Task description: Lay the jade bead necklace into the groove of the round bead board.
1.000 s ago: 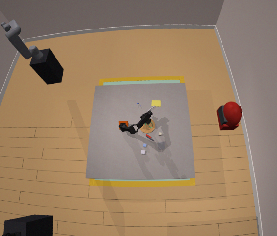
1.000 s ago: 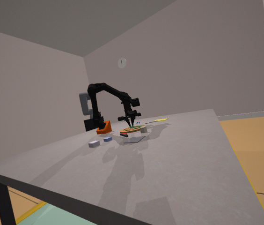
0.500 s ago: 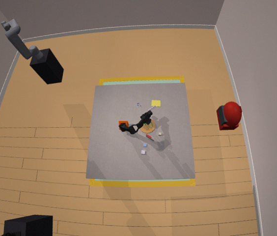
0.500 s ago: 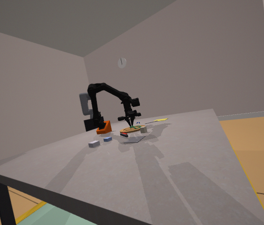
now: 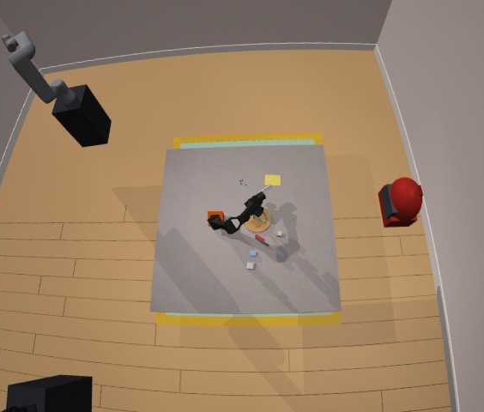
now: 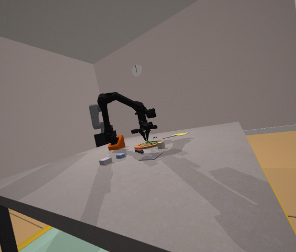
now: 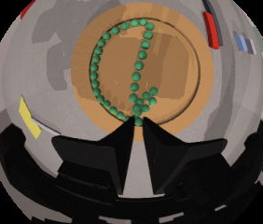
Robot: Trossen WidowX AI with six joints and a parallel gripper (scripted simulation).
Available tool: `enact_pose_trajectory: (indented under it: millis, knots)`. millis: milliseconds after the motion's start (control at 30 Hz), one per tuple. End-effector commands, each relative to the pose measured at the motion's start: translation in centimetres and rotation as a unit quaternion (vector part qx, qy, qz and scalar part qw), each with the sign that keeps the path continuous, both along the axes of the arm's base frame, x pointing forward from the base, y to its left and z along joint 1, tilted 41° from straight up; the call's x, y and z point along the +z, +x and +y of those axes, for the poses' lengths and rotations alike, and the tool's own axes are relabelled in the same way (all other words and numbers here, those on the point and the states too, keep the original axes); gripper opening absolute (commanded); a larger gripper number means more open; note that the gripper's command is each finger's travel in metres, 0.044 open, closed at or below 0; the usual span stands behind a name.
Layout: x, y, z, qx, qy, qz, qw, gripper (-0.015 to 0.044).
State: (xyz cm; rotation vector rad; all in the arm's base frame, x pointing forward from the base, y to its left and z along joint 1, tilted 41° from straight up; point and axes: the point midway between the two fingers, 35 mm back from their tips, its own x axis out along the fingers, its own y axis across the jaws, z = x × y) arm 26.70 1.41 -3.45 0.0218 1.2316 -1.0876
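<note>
The round wooden bead board (image 5: pixel 257 229) (image 6: pixel 137 147) (image 7: pixel 82 70) lies flat on the table. The jade bead necklace (image 5: pixel 265 218) (image 6: pixel 148 142) (image 7: pixel 142 54) lies on it. In the wrist view its left arc follows the groove, while another strand runs across the board's inside and bunches into a small loop near the fingertips. The groove's right side is bare. My gripper (image 6: pixel 146 140) (image 7: pixel 138 119) points down at the board's edge, shut on a bead of the necklace; the fingers partly hide that bead. In the top view the arm hides the fingertips.
A red and dark tool (image 5: pixel 259 238) (image 6: pixel 138 149) (image 7: pixel 211 30) and a beige block (image 5: pixel 279 233) (image 6: pixel 160 145) lie near the board. Blue (image 5: pixel 252 253) and white (image 5: pixel 250 266) blocks and a grey pad (image 6: pixel 150 156) are farther off. A yellow piece (image 5: pixel 272 180) (image 7: pixel 28 117) adjoins a thin rod.
</note>
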Motion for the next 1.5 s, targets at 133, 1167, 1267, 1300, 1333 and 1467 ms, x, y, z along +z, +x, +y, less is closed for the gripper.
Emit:
enact_pose_trajectory:
  millis: [133,1167,1267,1300,1333,1467]
  knots:
    - [0.1,0.0,0.3,-0.002,0.003,-0.005,1.000,0.0000]
    - [-1.2,-1.5,-0.5,-0.002,0.003,-0.004,1.000,0.0000]
    - [-1.2,-1.5,-0.5,-0.002,0.003,-0.004,1.000,0.0000]
    - [-1.2,-1.5,-0.5,-0.002,0.003,-0.004,1.000,0.0000]
    - [-1.2,-1.5,-0.5,-0.002,0.003,-0.004,1.000,0.0000]
    - [-1.2,-1.5,-0.5,-0.002,0.003,-0.004,1.000,0.0000]
